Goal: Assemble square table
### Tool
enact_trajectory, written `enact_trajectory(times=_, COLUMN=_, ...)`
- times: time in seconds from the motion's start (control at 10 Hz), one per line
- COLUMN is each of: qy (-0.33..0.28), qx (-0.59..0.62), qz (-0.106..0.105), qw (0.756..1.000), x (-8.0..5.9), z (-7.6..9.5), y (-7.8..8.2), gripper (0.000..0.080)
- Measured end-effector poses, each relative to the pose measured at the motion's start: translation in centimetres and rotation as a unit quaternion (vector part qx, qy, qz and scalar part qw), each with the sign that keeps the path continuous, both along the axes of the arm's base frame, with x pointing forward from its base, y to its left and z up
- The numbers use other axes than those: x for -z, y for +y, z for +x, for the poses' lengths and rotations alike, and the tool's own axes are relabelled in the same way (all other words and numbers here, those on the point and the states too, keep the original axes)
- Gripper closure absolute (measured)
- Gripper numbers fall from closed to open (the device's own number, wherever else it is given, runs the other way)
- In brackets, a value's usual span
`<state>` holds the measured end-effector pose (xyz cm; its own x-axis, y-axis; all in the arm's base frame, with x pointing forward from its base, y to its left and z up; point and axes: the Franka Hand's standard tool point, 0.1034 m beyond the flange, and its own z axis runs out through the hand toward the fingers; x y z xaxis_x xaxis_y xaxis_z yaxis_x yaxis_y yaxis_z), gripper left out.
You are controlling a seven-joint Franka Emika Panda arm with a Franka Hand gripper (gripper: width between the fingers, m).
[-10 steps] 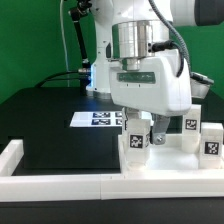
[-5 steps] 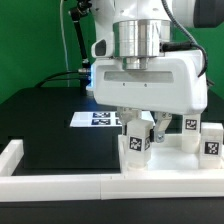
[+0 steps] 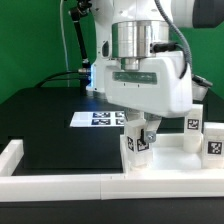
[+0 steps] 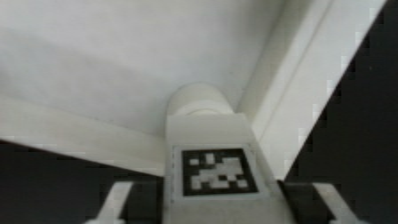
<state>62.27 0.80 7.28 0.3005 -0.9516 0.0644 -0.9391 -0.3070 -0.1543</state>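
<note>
Leg (image 4: 214, 160) between pincer (image 4: 217, 203) fingers

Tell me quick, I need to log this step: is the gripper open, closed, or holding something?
Gripper: closed on a leg bearing a tag, held upright over the tabletop.

We see the exterior view evenly and brightly lit, with no hard shadows on the black table (image 3: 50, 125); a blue glow shows at the base of the arm (image 3: 92, 75). The white border strip (image 3: 100, 185) is nearly washed out, and the whole picture is coarse and soft. In the wrist view we find a smooth gradient from pale gray to white across the tabletop (image 4: 107, 60). The leg (image 4: 210, 140) looks soft, its tag (image 4: 219, 170) slightly blurred, and the corners fall dark.
</note>
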Motion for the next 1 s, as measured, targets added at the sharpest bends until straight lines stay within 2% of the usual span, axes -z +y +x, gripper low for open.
enact_trajectory(times=0.2, qy=0.019, qx=0.126, qz=0.030, qw=0.991, x=0.0, z=0.2, y=0.0, gripper=0.0506)
enact_trajectory(times=0.4, qy=0.029, qx=0.301, qz=0.078, qw=0.950, x=0.2, z=0.4, y=0.4, gripper=0.0505)
enact_trajectory(times=0.5, qy=0.027, qx=0.344, qz=0.092, qw=0.934, x=0.3, z=0.4, y=0.4, gripper=0.0505)
enact_trajectory(times=0.7, qy=0.027, qx=0.338, qz=0.091, qw=0.936, x=0.3, z=0.4, y=0.4, gripper=0.0505)
enact_trajectory(times=0.8, qy=0.027, qx=0.302, qz=0.082, qw=0.949, x=0.3, z=0.3, y=0.5, gripper=0.0324)
enact_trajectory(times=0.9, qy=0.029, qx=0.237, qz=0.062, qw=0.969, x=0.3, z=0.1, y=0.9, gripper=0.0210)
enact_trajectory(times=1.0, qy=0.026, qx=0.139, qz=0.041, qw=0.989, x=0.1, z=0.2, y=1.2, gripper=0.0210)
